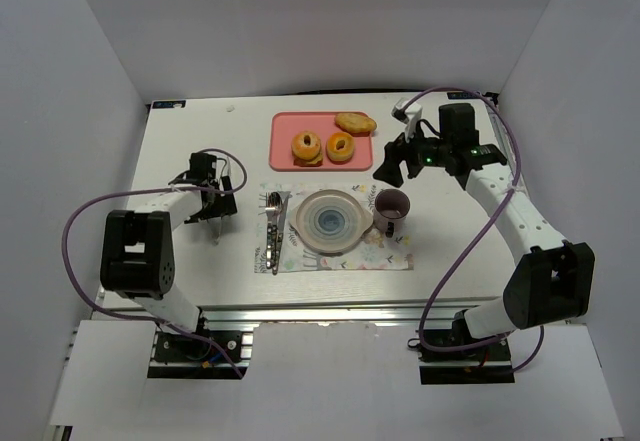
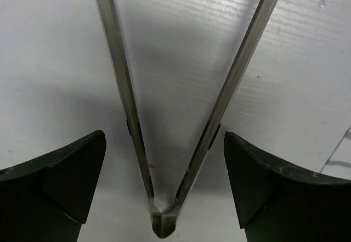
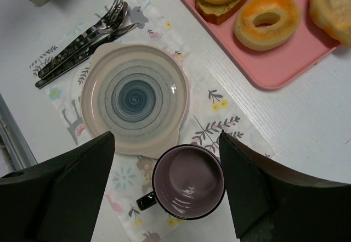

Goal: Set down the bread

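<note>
The bread (image 1: 355, 122) is an oblong golden-brown bun at the far right corner of the pink tray (image 1: 285, 131); its edge shows in the right wrist view (image 3: 332, 3). My right gripper (image 1: 398, 167) is open and empty, hovering just right of the tray and above the purple mug (image 3: 188, 182); its jaws (image 3: 167, 140) stand wide apart. My left gripper (image 1: 212, 203) is open on the left of the table. Metal tongs (image 2: 123, 77) lie in a V between its fingers (image 2: 71, 170), not touching them.
Two ring donuts (image 1: 307, 146) (image 1: 340, 147) lie on the tray. A round plate (image 1: 328, 220), the mug (image 1: 391, 207) and cutlery (image 1: 273, 229) rest on a patterned placemat (image 1: 345, 258) at the table's middle front.
</note>
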You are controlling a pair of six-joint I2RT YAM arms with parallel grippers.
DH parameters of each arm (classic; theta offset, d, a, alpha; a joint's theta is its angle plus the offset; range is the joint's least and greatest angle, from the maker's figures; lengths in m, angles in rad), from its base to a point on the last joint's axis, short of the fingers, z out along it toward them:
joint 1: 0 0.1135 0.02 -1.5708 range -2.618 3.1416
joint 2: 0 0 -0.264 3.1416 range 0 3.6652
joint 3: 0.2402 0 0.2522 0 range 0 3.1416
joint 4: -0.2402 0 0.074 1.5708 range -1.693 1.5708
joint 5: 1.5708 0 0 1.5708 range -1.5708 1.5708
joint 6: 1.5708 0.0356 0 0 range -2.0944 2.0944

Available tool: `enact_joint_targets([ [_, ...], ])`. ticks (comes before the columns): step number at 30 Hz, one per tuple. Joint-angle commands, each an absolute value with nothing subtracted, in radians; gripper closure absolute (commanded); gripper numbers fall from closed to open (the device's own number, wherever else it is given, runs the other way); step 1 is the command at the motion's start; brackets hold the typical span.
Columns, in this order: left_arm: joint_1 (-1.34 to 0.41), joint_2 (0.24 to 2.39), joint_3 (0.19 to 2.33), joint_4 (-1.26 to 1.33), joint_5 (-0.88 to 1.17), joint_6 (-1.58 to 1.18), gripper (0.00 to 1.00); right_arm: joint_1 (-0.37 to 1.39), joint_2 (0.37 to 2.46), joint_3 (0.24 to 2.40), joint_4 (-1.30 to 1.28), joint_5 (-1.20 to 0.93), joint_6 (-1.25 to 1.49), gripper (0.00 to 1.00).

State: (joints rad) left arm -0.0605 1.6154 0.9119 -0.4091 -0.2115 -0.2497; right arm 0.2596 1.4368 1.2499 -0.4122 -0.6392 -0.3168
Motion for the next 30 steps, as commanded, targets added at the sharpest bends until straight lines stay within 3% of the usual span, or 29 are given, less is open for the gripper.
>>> enact_joint_targets([
  [1,-0.058,1.629,0.959,-0.333,-0.236,-0.203,0.03,0.245,1.434,1.252,-0.391,-0.676,-0.293,0.19],
  [19,-0.038,1.692,0.842,-0.132,-0.182,-0.285,0.19,0.196,1.431,1.239,-0.385,-0.689,-0.276,0.18],
  [25,-0.034,1.663,0.825,-0.114,-0.153,-0.313,0.4,0.189,1.43,1.241,-0.382,-0.695,-0.272,0.19],
  [30,-0.032,1.566,0.873,-0.133,-0.092,-0.35,0.83,0.176,1.42,1.23,-0.38,-0.701,-0.27,0.18],
])
